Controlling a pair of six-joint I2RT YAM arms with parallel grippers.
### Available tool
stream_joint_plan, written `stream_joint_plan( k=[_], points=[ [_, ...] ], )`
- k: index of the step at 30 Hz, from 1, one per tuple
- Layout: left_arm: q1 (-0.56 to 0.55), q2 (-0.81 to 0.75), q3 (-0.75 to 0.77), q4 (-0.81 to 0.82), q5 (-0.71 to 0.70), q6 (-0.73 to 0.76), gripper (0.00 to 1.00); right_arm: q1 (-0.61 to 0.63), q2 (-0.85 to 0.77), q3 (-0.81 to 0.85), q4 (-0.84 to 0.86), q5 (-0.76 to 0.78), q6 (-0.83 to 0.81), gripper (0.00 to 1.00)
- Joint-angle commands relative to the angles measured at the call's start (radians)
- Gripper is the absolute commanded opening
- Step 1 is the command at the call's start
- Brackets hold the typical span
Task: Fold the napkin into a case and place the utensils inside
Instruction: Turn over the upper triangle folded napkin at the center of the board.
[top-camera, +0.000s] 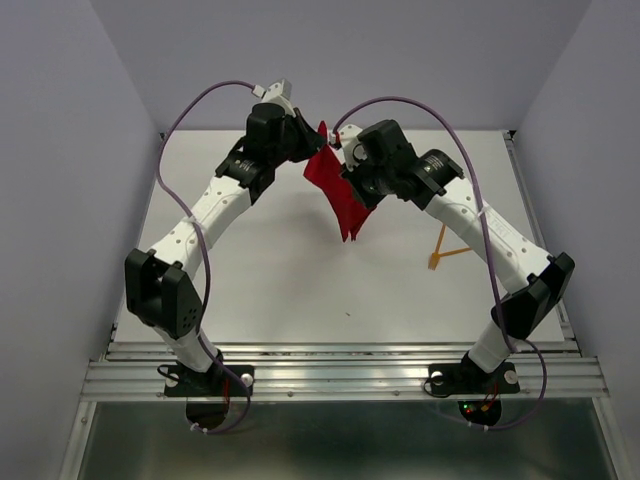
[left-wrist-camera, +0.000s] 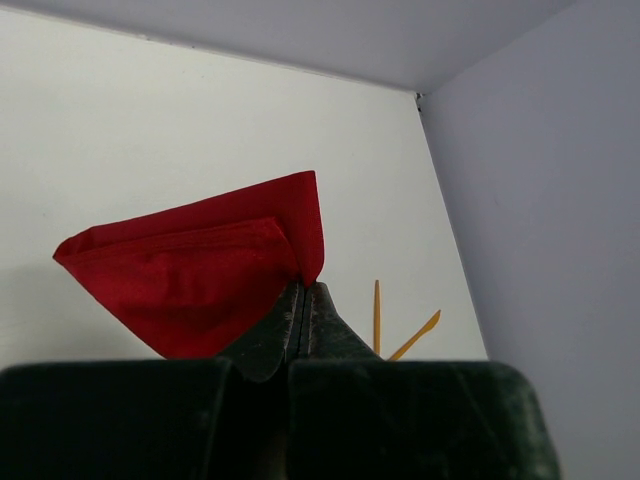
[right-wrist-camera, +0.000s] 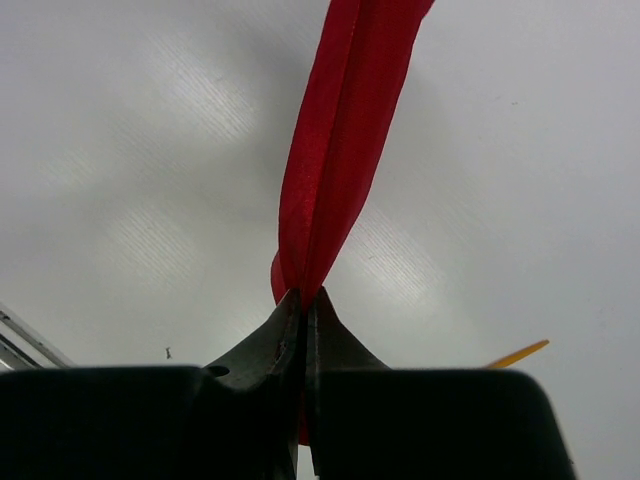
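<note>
**Left pincer and right pincer hold the napkin aloft, fold unfinished**

Each pincer is clamped tight on an edge of the red cloth. It hangs doubled over in the air above the far middle of the tabletop. By my reading the folding is only partway, with no finished case yet. Both orange utensils lie crossed near the right edge, not yet inside anything. The tabletop is white and matte, and pale lilac walls close it in on three sides.
</note>
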Motion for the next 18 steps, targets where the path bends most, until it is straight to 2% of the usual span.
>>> stream_joint_plan(
  k=[1, 6, 13, 18],
  points=[
    [0.057, -0.106, -0.034, 0.090, -0.073, 0.031, 0.00, 0.006, -0.001, -0.011, -0.030, -0.106, 0.000, 0.01],
    [0.076, -0.147, -0.069, 0.077, -0.087, 0.040, 0.00, 0.015, -0.007, -0.019, 0.007, -0.154, -0.006, 0.01],
    [0.076, -0.127, -0.057, 0.074, -0.085, 0.037, 0.00, 0.015, -0.012, -0.042, 0.034, -0.103, -0.025, 0.01],
    [0.076, -0.080, -0.025, 0.076, -0.062, 0.028, 0.00, -0.052, -0.015, -0.042, 0.039, -0.079, -0.034, 0.01]
  ],
)
